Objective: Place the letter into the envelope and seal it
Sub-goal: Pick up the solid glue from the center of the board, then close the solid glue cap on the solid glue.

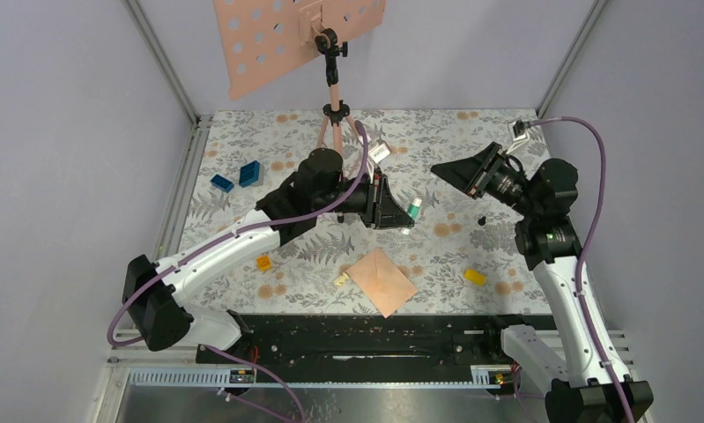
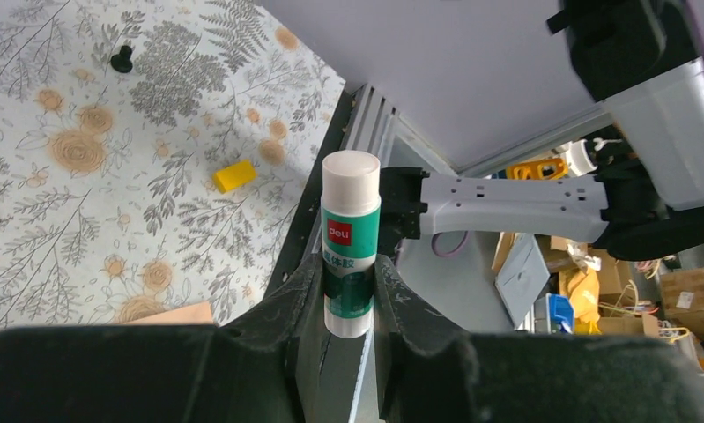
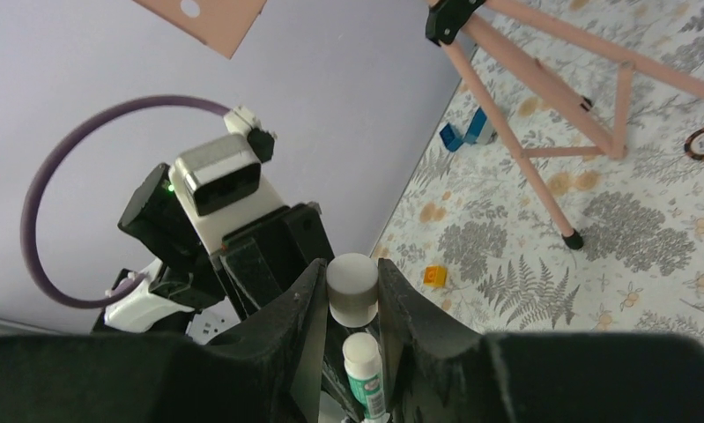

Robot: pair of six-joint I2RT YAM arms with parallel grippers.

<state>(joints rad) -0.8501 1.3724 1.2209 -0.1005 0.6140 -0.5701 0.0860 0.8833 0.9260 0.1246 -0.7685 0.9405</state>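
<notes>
The left gripper (image 2: pixel 348 275) was clamped narrow on the lower body of a green-and-white glue stick (image 2: pixel 351 220), which lay nearly level across its fingers. The right gripper (image 3: pixel 352 269) pinched a short pale cap (image 3: pixel 352 291), by my reading the stick's own. In the top view the two hung apart, facing each other above the middle of the floral bench (image 1: pixel 471 141). The envelope (image 1: pixel 381 280) lay flat towards the near edge, below both and touched by neither. The letter could not be picked out, so it was unclear whether it already sat inside, and the flap's state was just as unclear. The step looked like glue handling for the seal. To do it well, the left grip needed to stay low and square on the tube so that the stick would not twist under pressure. The glue end should meet the flap's edge at a shallow tilt with light strokes, since thin paper would likely slide or crease. The cap hand had best stay clear to one side, ready to pin the envelope if needed.
</notes>
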